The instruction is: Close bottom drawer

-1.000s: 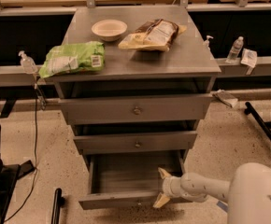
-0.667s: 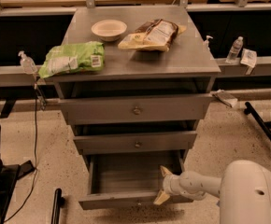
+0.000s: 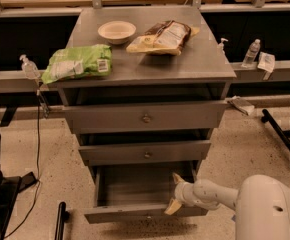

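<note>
The bottom drawer (image 3: 135,188) of the grey metal cabinet is pulled far out, and its plain grey box stands open and empty. Its slim front (image 3: 120,215) faces me at the bottom of the view, with a small knob near the centre. My gripper (image 3: 175,194) reaches in from the right on a white arm (image 3: 212,194). Its two tan fingers are spread apart inside the drawer's right front corner, one fingertip (image 3: 173,207) by the drawer front. It holds nothing.
The top drawer (image 3: 145,117) and middle drawer (image 3: 146,153) stand slightly out. On the cabinet top lie a green bag (image 3: 76,63), a white bowl (image 3: 117,31) and a brown snack bag (image 3: 166,36). A black stand (image 3: 285,138) is on the floor at right; cables and black gear at left.
The white arm's body has shifted a little to the left at the lower right. The gripper stays in the drawer's right front corner and the drawer stays out.
</note>
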You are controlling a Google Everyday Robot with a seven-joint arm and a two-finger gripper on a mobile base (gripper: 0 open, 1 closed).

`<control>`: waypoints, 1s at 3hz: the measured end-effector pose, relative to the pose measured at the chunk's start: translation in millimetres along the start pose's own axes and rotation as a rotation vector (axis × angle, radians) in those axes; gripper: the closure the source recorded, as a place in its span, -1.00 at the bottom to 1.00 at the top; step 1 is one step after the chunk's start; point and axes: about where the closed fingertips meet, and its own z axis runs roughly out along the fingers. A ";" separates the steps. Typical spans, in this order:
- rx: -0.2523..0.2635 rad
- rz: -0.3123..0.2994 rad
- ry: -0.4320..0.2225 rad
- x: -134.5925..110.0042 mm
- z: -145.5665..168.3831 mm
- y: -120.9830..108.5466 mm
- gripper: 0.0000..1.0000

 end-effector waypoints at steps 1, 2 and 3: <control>0.021 -0.008 -0.033 -12.1 -2.5 -19.5 -1.00; 0.021 -0.008 -0.033 -12.0 -2.6 -19.5 -1.00; 0.018 -0.013 -0.089 -20.6 -7.3 -17.1 -1.00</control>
